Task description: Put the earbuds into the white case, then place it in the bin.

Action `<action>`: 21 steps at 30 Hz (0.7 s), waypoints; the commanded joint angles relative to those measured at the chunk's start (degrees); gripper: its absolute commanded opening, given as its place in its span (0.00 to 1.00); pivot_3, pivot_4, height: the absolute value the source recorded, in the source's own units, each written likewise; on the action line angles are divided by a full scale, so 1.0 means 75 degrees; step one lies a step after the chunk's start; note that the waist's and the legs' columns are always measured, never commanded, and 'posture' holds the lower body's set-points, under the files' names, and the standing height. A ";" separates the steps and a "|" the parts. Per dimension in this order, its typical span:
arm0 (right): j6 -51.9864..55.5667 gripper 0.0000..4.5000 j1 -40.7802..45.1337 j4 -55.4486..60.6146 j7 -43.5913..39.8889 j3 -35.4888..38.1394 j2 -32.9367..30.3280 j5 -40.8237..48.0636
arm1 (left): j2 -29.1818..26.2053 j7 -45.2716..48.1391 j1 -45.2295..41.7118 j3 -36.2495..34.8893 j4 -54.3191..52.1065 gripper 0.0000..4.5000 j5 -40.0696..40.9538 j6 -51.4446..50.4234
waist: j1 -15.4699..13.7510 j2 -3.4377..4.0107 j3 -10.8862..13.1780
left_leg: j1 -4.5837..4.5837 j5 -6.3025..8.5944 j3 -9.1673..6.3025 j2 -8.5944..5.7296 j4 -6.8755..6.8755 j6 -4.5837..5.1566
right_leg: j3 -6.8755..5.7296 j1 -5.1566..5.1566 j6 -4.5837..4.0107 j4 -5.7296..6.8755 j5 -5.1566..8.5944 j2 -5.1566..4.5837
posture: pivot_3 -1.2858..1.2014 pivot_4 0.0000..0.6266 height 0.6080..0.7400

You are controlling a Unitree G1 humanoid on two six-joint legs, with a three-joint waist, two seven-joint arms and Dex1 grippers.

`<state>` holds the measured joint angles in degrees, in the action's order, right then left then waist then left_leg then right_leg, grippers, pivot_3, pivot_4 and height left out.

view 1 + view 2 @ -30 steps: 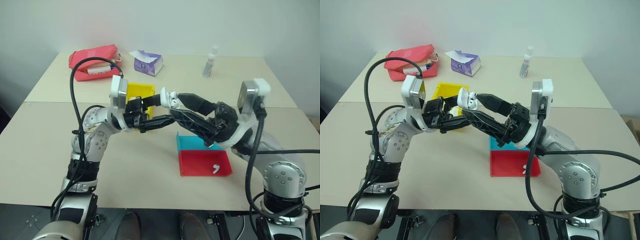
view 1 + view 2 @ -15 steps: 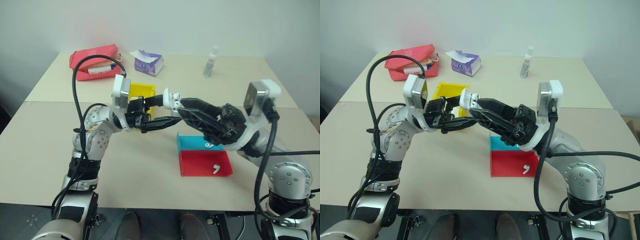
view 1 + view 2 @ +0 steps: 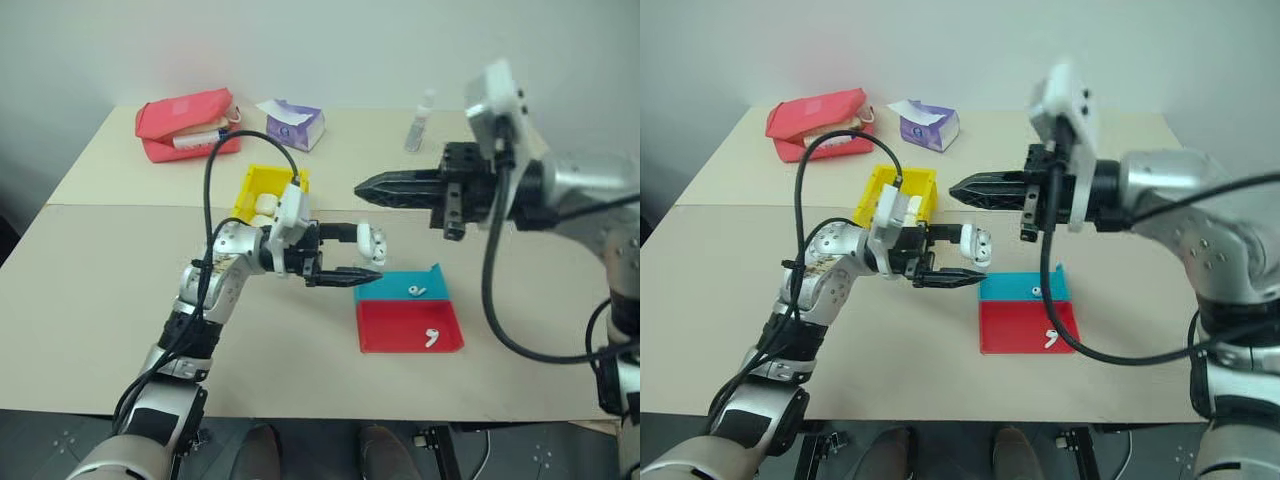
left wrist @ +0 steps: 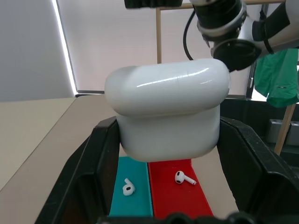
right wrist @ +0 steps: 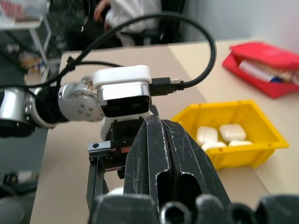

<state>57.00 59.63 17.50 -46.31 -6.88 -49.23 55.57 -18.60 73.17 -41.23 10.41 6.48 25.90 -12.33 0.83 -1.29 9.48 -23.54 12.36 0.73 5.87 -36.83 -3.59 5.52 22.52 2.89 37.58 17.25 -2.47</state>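
The left claw (image 3: pixel 350 252) grips the white case (image 3: pixel 371 240) at frame centre, lid shut. The right claw (image 3: pixel 366 188) is closed, empty. Two other earbuds (image 3: pixel 416 291) remain in trays; bin (image 3: pixel 252 186) placement pending.

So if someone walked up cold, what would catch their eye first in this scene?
Probably the white case, lid shut, clamped in the left gripper above the middle of the table. Next, the shut right gripper hanging in the air just behind it, pointing left. Below them, another earbud lies in the teal tray and one in the red tray.
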 commanded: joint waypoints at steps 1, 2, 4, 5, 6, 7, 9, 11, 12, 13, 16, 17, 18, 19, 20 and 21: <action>0.0463 0.01 0.0752 -0.0016 -0.0746 -0.0867 -0.0159 -0.0708 | 0.0159 -0.0242 -0.0164 0.0033 0.0073 0.64 -0.0376 0.0547 | -0.0015 0.0002 -0.0001 | -0.0006 0.0001 -0.0002 0.0000 -0.0001 0.0002 | -0.0003 0.0003 0.0000 -0.0003 0.0000 0.0000 | 0.52 0.24 1.00; 0.0448 0.01 0.0815 0.0081 -0.1024 -0.1098 -0.0253 -0.0897 | 0.0208 -0.0350 -0.0162 -0.0026 0.0064 0.64 -0.0378 0.0555 | -0.0034 0.0001 -0.0001 | -0.0019 0.0002 0.0000 0.0000 -0.0002 0.0003 | -0.0001 0.0016 0.0000 -0.0003 0.0000 -0.0001 | 0.52 0.24 1.00; 0.0381 0.01 0.0742 0.0277 -0.1459 -0.1340 -0.0473 -0.1180 | 0.0255 -0.0562 -0.0138 -0.0148 0.0016 0.64 -0.0429 0.0601 | -0.0100 0.0002 -0.0001 | -0.0046 0.0002 -0.0004 0.0000 -0.0007 0.0003 | -0.0006 0.0036 0.0000 -0.0004 0.0000 -0.0001 | 0.52 0.24 1.00; 0.0367 0.01 0.0696 0.0325 -0.1602 -0.1381 -0.0542 -0.1284 | 0.0261 -0.0633 -0.0126 -0.0183 -0.0005 0.64 -0.0454 0.0625 | -0.0121 0.0002 -0.0001 | -0.0060 0.0003 -0.0004 -0.0001 -0.0011 0.0005 | -0.0005 0.0048 0.0000 -0.0003 0.0000 -0.0003 | 0.52 0.24 1.00; 0.0297 0.01 0.0508 0.0368 -0.1721 -0.1323 -0.0660 -0.1350 | 0.0259 -0.0790 -0.0086 -0.0268 -0.0041 0.64 -0.0506 0.0730 | -0.0139 0.0001 -0.0001 | -0.0081 0.0003 -0.0003 0.0000 -0.0017 0.0006 | -0.0005 0.0069 0.0001 0.0001 0.0000 -0.0003 | 0.52 0.24 1.00; 0.0257 0.01 0.0325 0.0386 -0.1818 -0.1234 -0.0745 -0.1379 | 0.0269 -0.0972 -0.0041 -0.0360 -0.0080 0.64 -0.0559 0.0862 | -0.0173 0.0002 -0.0001 | -0.0098 0.0002 -0.0003 -0.0001 -0.0022 0.0006 | -0.0005 0.0089 0.0001 0.0007 -0.0001 -0.0003 | 0.52 0.24 1.00; 0.0215 0.01 -0.0045 0.0343 -0.1881 -0.1079 -0.0853 -0.1488 | 0.0268 -0.1254 0.0041 -0.0591 -0.0201 0.64 -0.0515 0.0996 | -0.0207 0.0002 -0.0001 | -0.0096 0.0003 -0.0005 0.0000 -0.0022 0.0007 | -0.0007 0.0088 0.0000 0.0007 -0.0001 -0.0003 | 0.52 0.24 1.00; 0.0198 0.01 -0.0386 0.0209 -0.1657 -0.0890 -0.0795 -0.1665 | 0.0265 -0.1567 0.0160 -0.0826 -0.0398 0.64 -0.0445 0.1057 | -0.0210 0.0001 -0.0001 | -0.0096 0.0003 -0.0004 0.0000 -0.0027 0.0007 | -0.0007 0.0086 0.0000 0.0008 -0.0001 -0.0003 | 0.52 0.24 1.00; 0.0240 0.01 -0.0497 0.0151 -0.1513 -0.0764 -0.0721 -0.1704 | 0.0261 -0.1705 0.0221 -0.0893 -0.0507 0.64 -0.0426 0.1011 | -0.0208 0.0001 -0.0001 | -0.0096 0.0002 -0.0003 0.0000 -0.0031 0.0008 | -0.0005 0.0086 0.0000 0.0011 -0.0001 -0.0004 | 0.52 0.24 1.00; 0.0288 0.01 -0.0592 0.0080 -0.1373 -0.0641 -0.0648 -0.1735 | 0.0278 -0.1838 0.0326 -0.0964 -0.0664 0.64 -0.0395 0.0995 | -0.0204 0.0002 -0.0001 | -0.0094 0.0002 -0.0002 0.0000 -0.0034 0.0008 | -0.0004 0.0086 0.0000 0.0016 -0.0001 -0.0004 | 0.52 0.24 1.00; 0.0280 0.01 -0.0959 -0.0099 -0.0699 -0.0001 -0.0210 -0.1714 | 0.0277 -0.2227 0.0828 -0.1040 -0.1392 0.64 -0.0306 0.0743 | -0.0174 0.0004 -0.0003 | -0.0086 0.0001 -0.0001 0.0000 -0.0032 0.0009 | -0.0001 0.0084 0.0000 0.0023 -0.0001 -0.0002 | 0.52 0.24 1.00; 0.0419 0.01 -0.0979 -0.0111 -0.0553 0.0267 -0.0071 -0.1543 | 0.0232 -0.2341 0.1016 -0.1006 -0.1634 0.64 -0.0318 0.0615 | -0.0180 0.0005 -0.0003 | -0.0084 0.0001 -0.0001 0.0001 -0.0030 0.0009 | 0.0000 0.0082 0.0000 0.0024 -0.0001 -0.0002 | 0.52 0.24 1.00; 0.0456 0.01 -0.0988 -0.0029 -0.0560 0.0521 0.0016 -0.1338 | 0.0172 -0.2418 0.1168 -0.0958 -0.1804 0.64 -0.0333 0.0477 | -0.0188 0.0004 -0.0003 | -0.0085 0.0001 -0.0001 0.0000 -0.0031 0.0008 | 0.0000 0.0083 0.0000 0.0026 -0.0001 -0.0003 | 0.52 0.24 1.00; 0.0487 0.01 -0.0966 0.0095 -0.0653 0.0684 0.0038 -0.1162 | 0.0117 -0.2439 0.1272 -0.0917 -0.1897 0.64 -0.0350 0.0404 | -0.0196 0.0005 -0.0003 | -0.0085 0.0000 -0.0001 0.0000 -0.0031 0.0009 | -0.0001 0.0084 0.0000 0.0026 -0.0001 -0.0002 | 0.52 0.24 1.00; 0.0520 0.01 -0.0932 0.0213 -0.0745 0.0757 0.0027 -0.1050 | 0.0065 -0.2434 0.1330 -0.0885 -0.1943 0.64 -0.0364 0.0353 | -0.0201 0.0005 -0.0004 | -0.0086 0.0000 0.0000 0.0000 -0.0032 0.0009 | 0.0000 0.0084 0.0000 0.0028 -0.0001 -0.0003 | 0.52 0.24 1.00; 0.0459 0.01 -0.0899 0.0358 -0.0870 0.0762 -0.0012 -0.1019 | 0.0008 -0.2385 0.1339 -0.0842 -0.1922 0.64 -0.0387 0.0328 | -0.0206 0.0005 -0.0004 | -0.0085 -0.0001 -0.0001 0.0000 -0.0033 0.0008 | -0.0001 0.0083 0.0000 0.0029 -0.0001 -0.0003 | 0.52 0.24 1.00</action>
<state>60.54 51.41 17.04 -51.36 -3.99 -48.69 46.05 -17.92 55.55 -30.60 3.81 -5.21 22.56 -9.40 -0.72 -1.25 9.45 -24.18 12.36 0.72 5.87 -37.08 -3.52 5.50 23.14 2.89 37.80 17.24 -2.49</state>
